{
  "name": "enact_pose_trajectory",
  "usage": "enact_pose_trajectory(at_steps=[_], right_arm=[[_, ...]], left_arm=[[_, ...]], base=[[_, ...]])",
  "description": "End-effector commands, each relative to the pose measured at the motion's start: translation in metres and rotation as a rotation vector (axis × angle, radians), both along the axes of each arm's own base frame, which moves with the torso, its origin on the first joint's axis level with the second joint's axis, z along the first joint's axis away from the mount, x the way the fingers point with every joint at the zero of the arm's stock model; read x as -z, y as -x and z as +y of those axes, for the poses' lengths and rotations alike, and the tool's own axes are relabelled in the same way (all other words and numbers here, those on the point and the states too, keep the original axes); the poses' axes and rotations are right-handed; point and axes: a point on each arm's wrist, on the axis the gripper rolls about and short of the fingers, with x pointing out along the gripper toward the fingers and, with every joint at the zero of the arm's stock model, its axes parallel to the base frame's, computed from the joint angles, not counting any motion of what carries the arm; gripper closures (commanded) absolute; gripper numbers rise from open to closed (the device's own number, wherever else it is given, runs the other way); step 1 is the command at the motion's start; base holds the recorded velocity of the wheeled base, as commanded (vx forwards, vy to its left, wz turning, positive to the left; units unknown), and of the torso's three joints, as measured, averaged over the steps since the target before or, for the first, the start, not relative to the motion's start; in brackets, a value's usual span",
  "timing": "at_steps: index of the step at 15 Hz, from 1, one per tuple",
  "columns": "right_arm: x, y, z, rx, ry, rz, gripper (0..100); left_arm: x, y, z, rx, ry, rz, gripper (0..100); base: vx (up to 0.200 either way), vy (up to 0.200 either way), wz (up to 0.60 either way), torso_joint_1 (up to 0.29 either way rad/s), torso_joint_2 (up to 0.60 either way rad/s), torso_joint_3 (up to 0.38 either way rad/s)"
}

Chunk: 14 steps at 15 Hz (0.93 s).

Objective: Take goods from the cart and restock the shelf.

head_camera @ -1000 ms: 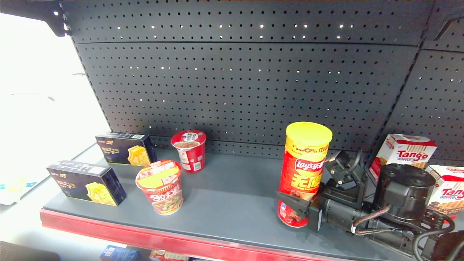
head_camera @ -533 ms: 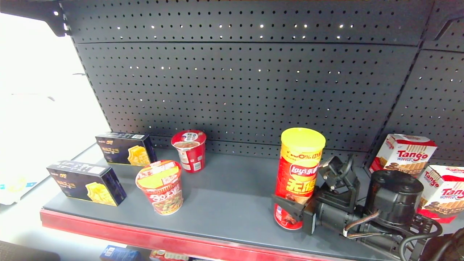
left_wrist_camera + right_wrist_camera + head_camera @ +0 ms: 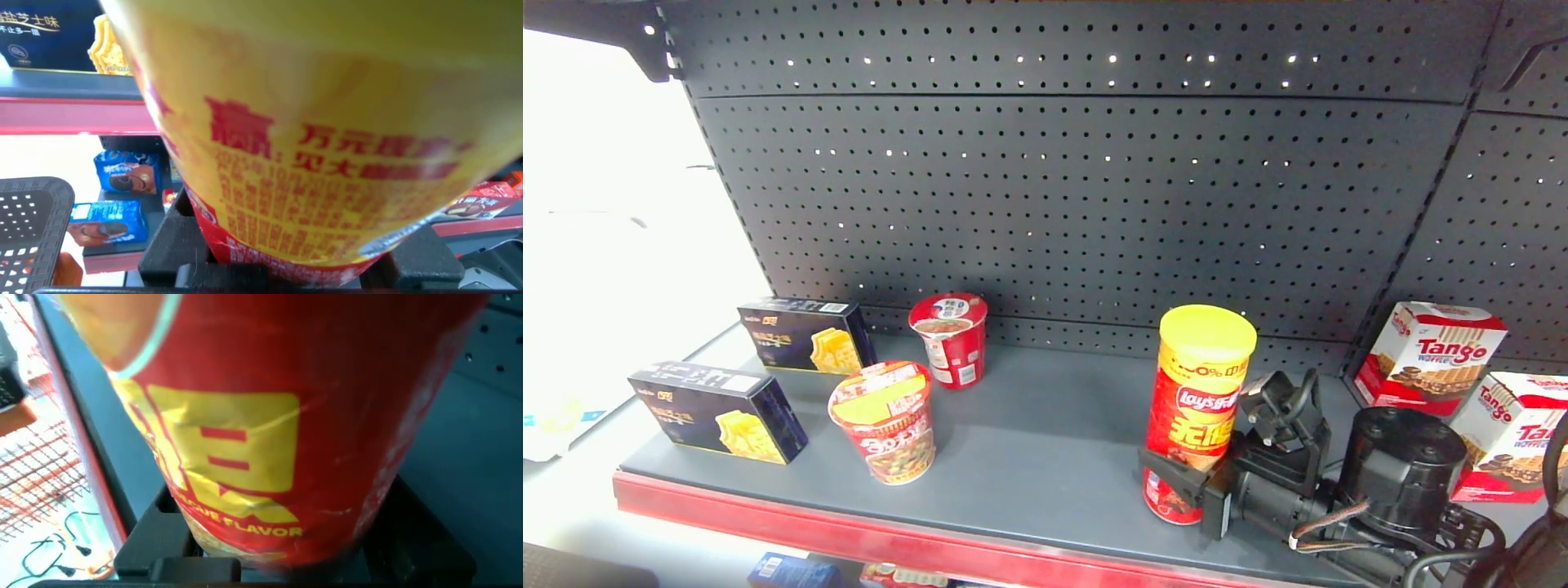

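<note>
Head view: the shelf [image 3: 1045,457] has a grey deck, a red front lip and a black pegboard back [image 3: 1054,196].
Chips can: the red chips can [image 3: 1199,392] with a yellow lid stands near upright toward the shelf's right, close to the front lip. Whether its base touches the deck cannot be told.
Right gripper: the right gripper [image 3: 1205,461] comes in from the right and clamps the can's lower half, one finger across its front. The right wrist view shows the same can [image 3: 286,433] pinched between the black fingers.
Left gripper: in the left wrist view, the left gripper [image 3: 290,265] grips a yellow-and-red container [image 3: 327,122] by its red end.
Left of the can: two noodle cups [image 3: 884,420] [image 3: 949,336] and two dark blue boxes [image 3: 719,411] [image 3: 807,333], well apart from it.
Right of the can: two wafer boxes [image 3: 1429,353] [image 3: 1511,433] stand beside the arm.
Lower shelf: blue biscuit packs [image 3: 122,171].
</note>
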Motion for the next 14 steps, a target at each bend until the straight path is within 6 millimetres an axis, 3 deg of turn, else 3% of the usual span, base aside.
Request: enact_pose_trajectory(at_steps=[1,7,8,14], right_arm=[[0.004,0.002,-0.001,-0.003,0.01,0.015,100],[0.006,0.008,-0.001,-0.004,0.015,0.019,100],[0.006,0.009,0.0,-0.007,0.013,0.019,0],[0.008,0.019,-0.008,-0.007,0.002,0.008,0]], left_arm=[[0.0,0.0,0.0,0.0,0.0,0.002,100],[0.0,0.0,0.0,-0.006,0.0,0.002,100],[0.001,0.0,0.0,-0.006,-0.001,0.003,100],[0.001,0.0,0.0,-0.004,0.012,0.008,100]], base=[[0.0,0.0,0.0,0.0,0.0,0.0],[0.0,0.0,0.0,0.0,0.0,0.0],[0.0,0.0,0.0,0.0,0.0,0.0],[0.0,0.0,0.0,0.0,0.0,0.0]])
